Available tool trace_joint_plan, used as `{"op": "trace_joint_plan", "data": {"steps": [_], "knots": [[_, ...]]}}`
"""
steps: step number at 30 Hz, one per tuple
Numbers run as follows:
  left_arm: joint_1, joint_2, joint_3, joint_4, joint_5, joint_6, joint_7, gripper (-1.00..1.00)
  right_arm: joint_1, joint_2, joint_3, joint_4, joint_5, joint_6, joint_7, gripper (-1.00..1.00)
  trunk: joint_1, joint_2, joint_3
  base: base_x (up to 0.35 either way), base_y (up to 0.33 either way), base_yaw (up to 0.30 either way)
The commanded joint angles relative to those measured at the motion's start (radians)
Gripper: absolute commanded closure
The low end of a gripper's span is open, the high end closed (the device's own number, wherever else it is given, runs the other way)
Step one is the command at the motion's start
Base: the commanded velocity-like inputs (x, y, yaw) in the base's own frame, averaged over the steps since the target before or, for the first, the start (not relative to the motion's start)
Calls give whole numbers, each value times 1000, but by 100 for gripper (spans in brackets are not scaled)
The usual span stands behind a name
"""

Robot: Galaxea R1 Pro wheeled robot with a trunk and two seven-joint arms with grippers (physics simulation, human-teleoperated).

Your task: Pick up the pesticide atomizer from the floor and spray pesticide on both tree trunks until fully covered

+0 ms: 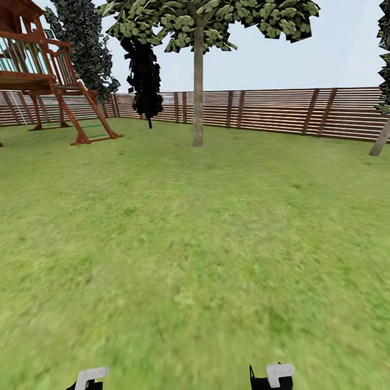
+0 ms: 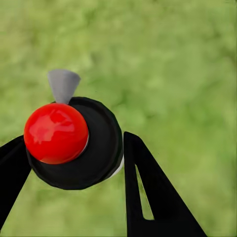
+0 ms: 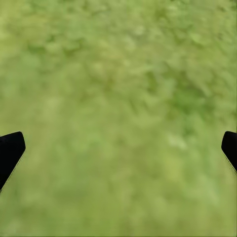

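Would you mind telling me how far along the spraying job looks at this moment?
Done: the left gripper is shut on the pesticide atomizer, red cap and grey nozzle showing over grass. In hand: the robot faces a tree across the lawn, far off. Left: both trunks; no white specks can be made out on this tree trunk from here. The right gripper is open.

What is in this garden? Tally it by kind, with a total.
Tall trees with pale bare trunks: 2
Dark narrow cypress-like trees: 2
Brown wooden play tower: 1
Brown slatted wooden fence: 1
Red-capped black atomizer between left fingers: 1
Total: 7
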Motion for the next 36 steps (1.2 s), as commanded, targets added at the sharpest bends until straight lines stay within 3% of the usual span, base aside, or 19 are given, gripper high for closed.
{"op": "trace_joint_plan", "data": {"steps": [1, 36], "knots": [[-1, 0, 9, 1, -11, -4, -1, 100, -1, 0, 3, 1, 8, 0, -10, -100, 0, 0, -1, 339, 0, 0], [-1, -1, 10, 1, -11, -4, -1, 100, 0, 0, 3, 1, 8, 0, -11, -100, 0, 0, -1, 339, 0, 0]]}}
